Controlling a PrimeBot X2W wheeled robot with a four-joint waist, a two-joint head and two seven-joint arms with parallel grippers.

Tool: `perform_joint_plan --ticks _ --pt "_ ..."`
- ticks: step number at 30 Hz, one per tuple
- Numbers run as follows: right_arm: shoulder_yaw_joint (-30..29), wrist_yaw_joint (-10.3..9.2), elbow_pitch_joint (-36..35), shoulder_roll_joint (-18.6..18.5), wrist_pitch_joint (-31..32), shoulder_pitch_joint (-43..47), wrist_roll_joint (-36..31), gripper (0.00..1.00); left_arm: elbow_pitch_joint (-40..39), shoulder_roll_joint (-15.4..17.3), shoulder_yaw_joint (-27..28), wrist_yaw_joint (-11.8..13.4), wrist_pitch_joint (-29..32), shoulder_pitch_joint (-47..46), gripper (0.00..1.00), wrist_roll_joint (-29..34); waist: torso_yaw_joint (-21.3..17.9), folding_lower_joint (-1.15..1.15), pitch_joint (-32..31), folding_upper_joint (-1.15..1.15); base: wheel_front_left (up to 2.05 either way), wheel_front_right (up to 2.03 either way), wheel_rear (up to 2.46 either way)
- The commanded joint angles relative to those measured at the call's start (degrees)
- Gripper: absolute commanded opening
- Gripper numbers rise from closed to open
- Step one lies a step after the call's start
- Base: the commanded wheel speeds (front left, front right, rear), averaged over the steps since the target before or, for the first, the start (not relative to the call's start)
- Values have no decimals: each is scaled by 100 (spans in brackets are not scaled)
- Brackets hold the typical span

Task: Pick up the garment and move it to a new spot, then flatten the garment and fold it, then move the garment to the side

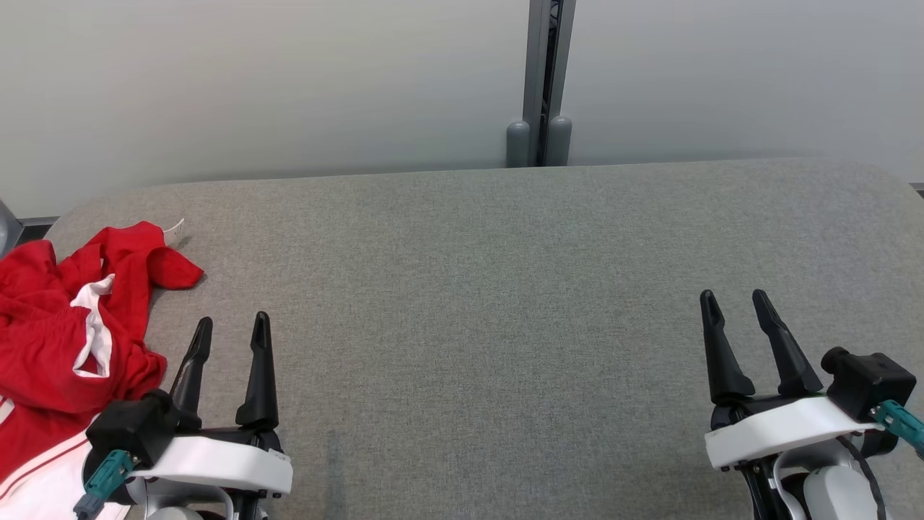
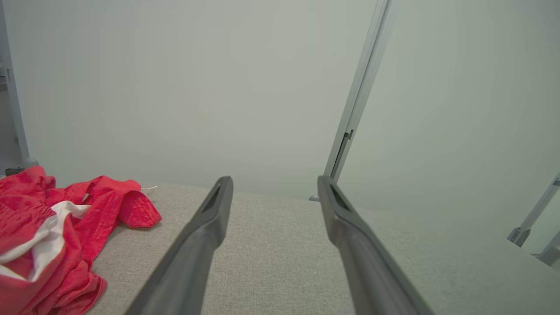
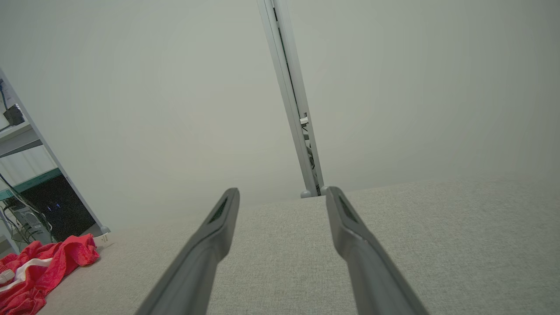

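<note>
Left gripper (image 1: 233, 319) sits at the lower left of my head view. Its two dark fingers are spread apart with nothing between them, and they point up the frame over the grey table (image 1: 469, 289). Right gripper (image 1: 733, 294) sits at the lower right. Its fingers are spread apart too, and they hold nothing. The two grippers are well apart from each other.

The garment (image 1: 43, 347) is red with white stripes. It lies in a crumpled heap at the left edge of the frame, on the table, just beside the left gripper. I cannot tell if it touches the gripper's base. A small white tag (image 1: 173, 230) pokes out at the top of the heap.

In my left wrist view the garment (image 2: 100, 205) is at the lower left, beside the spread fingers and not touching them. In my right wrist view it (image 3: 39, 267) lies in the lower left corner, well apart from those fingers. A grey post (image 1: 540, 72) stands at the top middle, behind the table.
</note>
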Motion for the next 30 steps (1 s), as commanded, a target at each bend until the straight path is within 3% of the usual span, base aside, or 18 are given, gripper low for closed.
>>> perform_joint_plan --ticks 1,30 --pt "5 10 -26 -52 -63 -100 -143 100 -53 34 -2 39 -45 -97 100 159 0 0 -2 0 0 0 0" --pt "130 14 61 -71 -400 -139 -1363 100 -103 50 -147 91 -375 -66 100 1355 28 0 -39 0 0 0 0"
